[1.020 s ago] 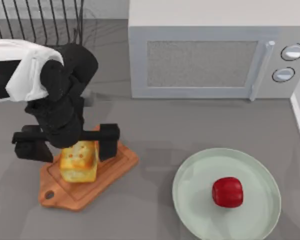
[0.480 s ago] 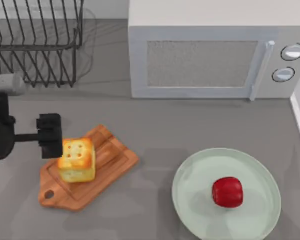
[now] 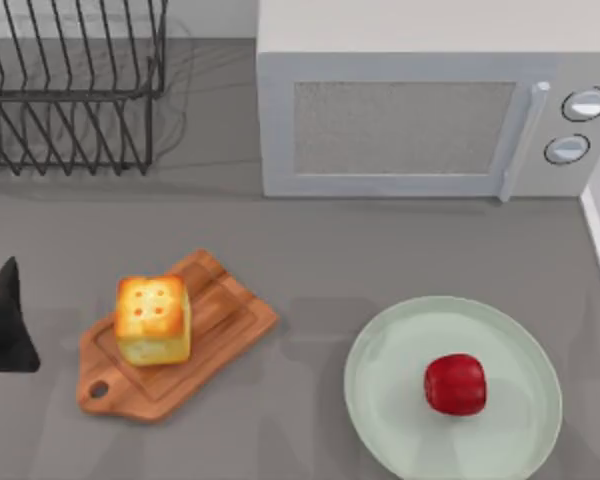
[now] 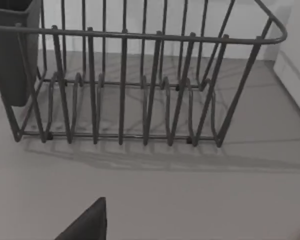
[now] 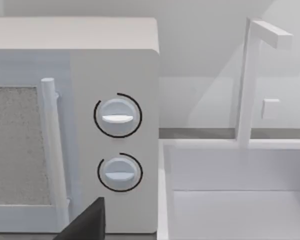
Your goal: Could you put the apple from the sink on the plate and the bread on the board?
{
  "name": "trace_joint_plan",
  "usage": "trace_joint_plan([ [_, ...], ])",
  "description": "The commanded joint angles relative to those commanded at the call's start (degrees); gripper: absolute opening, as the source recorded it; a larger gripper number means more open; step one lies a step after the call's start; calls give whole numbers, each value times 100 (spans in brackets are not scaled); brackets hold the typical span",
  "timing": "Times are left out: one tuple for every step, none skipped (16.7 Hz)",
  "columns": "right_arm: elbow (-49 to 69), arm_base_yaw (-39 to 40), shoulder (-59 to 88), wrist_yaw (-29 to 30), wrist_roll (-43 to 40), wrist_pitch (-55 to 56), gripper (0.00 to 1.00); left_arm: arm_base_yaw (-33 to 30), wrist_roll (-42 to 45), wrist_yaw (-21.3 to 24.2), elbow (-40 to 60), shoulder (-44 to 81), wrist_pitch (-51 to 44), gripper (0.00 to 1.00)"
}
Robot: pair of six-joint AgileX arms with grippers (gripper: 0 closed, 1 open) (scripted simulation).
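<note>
Bread [image 3: 154, 318] sits upright on the board [image 3: 220, 330] at the table's left; the apple [image 3: 455, 383] rests on the plate [image 3: 380, 390]. I judge both placements finished. My left claw [image 3: 5, 320] is at the left edge, grip state untellable; next comes parking.

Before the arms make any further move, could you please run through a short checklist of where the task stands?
1. Apple on the plate: ok.
2. Bread on the board, upright: ok.
3. Bread free of any hand: ok; the left arm sits at the table's left edge, apart from the board.
4. Left hand open or shut: cannot tell.
5. Right hand's place: faces the microwave dials and the sink; open or shut, cannot tell.
6. Sink free of task items: ok, as the bread is on the board and the apple on the plate.
</note>
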Motion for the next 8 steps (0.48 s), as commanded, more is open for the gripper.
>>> trace_joint_plan([
  [0, 0, 0, 0, 0, 0, 100, 112, 107, -6, -261, -371, 222, 100],
  [0, 0, 0, 0, 0, 0, 100, 210, 202, -11, -485, -683, 423, 100],
  [0, 0, 0, 0, 0, 0, 100, 294, 283, -16, -669, -935, 597, 100],
  [0, 0, 0, 0, 0, 0, 100, 361, 349, -21, -812, -1126, 739, 100],
  [0, 0, 0, 0, 0, 0, 100, 407, 396, -24, -910, -1256, 840, 100],
  [0, 0, 0, 0, 0, 0, 100, 432, 421, -26, -962, -1324, 895, 100],
  [0, 0, 0, 0, 0, 0, 100, 436, 425, -26, -970, -1335, 904, 100],
  [0, 0, 0, 0, 0, 0, 100, 436, 425, -26, -970, -1335, 904, 100],
])
